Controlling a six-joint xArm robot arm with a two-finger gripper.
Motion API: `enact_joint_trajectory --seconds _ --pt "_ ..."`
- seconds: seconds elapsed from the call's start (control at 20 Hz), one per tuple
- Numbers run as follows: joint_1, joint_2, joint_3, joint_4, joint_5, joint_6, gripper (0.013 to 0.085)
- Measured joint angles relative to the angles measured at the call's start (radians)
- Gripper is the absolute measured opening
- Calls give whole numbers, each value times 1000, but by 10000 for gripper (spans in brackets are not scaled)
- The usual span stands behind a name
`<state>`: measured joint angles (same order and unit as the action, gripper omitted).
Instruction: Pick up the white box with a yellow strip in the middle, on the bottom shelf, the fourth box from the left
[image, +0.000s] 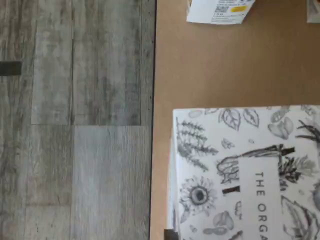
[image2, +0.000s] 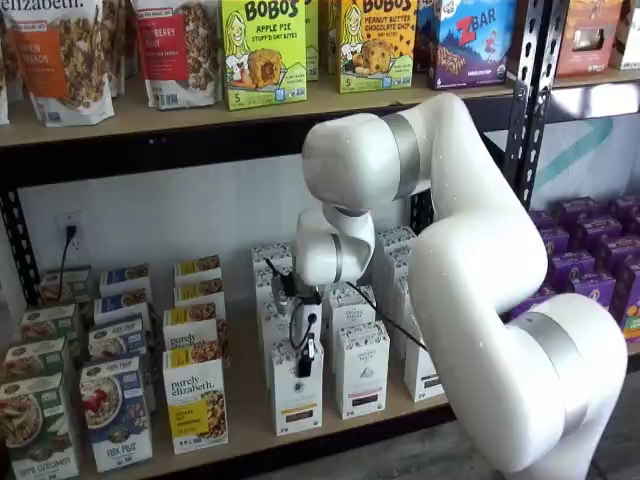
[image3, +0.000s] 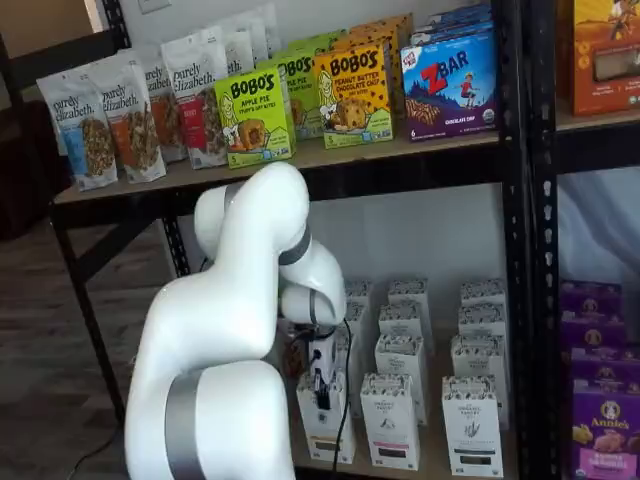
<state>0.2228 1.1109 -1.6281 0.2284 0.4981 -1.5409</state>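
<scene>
The white box (image2: 297, 405) stands upright at the front of the bottom shelf (image2: 247, 405), with a black-patterned top and a yellowish band low on its front. In both shelf views my gripper (image2: 305, 362) reaches down from the white arm onto the box's top, its black fingers closed on the white box (image3: 325, 432). The gripper (image3: 322, 390) shows a gap between its fingers. In the wrist view the white box's flower-printed top (image: 240, 170) fills one corner, resting on the tan shelf board (image: 210, 75). The fingers themselves are barely seen in the wrist view.
Similar white cartons with dark bands (image2: 361, 372) stand close beside and behind the white box. A yellow-and-white purely elizabeth box (image2: 196, 405) is on the other side. The upper shelf (image2: 200, 110) holds Bobo's boxes (image2: 263, 50). Purple boxes (image2: 590, 280) fill the neighbouring rack. Grey plank floor (image: 75, 125) lies beyond the board's edge.
</scene>
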Motion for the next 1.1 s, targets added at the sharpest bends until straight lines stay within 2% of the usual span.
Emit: enact_joint_trajectory --seconds 0.25,0.75,0.9,1.1 --pt "1 -12 14 2 13 0 490" --pt "21 -75 117 59 -3 -37 490" --pt "27 -111 169 65 -1 -38 490" --pt "36 -171 263 101 -26 -66 490"
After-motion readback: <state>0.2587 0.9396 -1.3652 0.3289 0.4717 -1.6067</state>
